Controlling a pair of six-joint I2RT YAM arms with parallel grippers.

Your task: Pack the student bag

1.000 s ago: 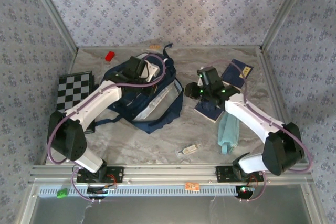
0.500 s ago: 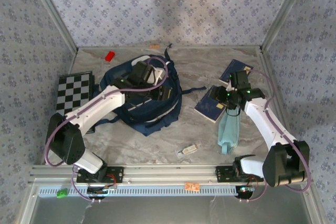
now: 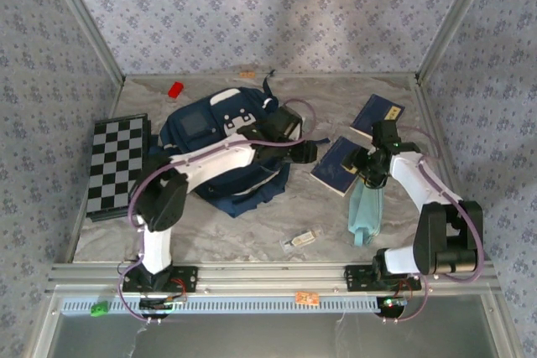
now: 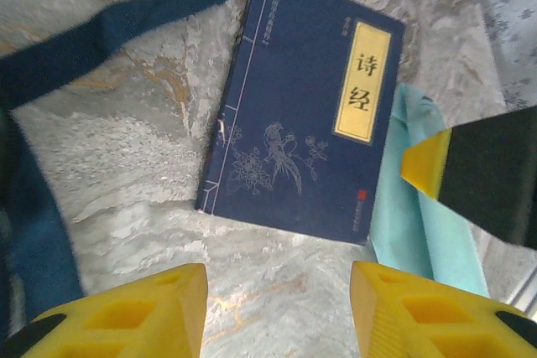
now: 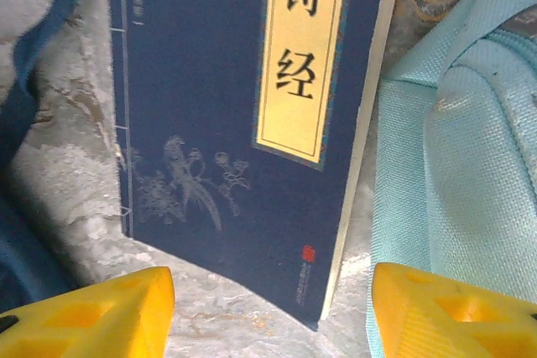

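Left gripper point(image 3: 307, 153) hangs released, jaws apart and empty; right gripper point(image 3: 366, 168) is spread too, grasping nothing. Between them lies a navy book point(image 3: 336, 167), a teal pouch point(image 3: 364, 211) at its 5 o'clock. The student bag point(image 3: 214, 132) lies at the left gripper's 9 o'clock

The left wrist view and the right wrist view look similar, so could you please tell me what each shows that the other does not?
The left wrist view adds nearly the whole navy book, the student bag's dark blue strap lying across the marbled table, and a black, yellow-tipped jaw entering from the right. The right wrist view adds a close look at the weave and folded bands of the light blue pouch. Shared: the book's yellow title label, bird drawing and red seal, the pouch beside the book, and open yellow jaws along the bottom edge.
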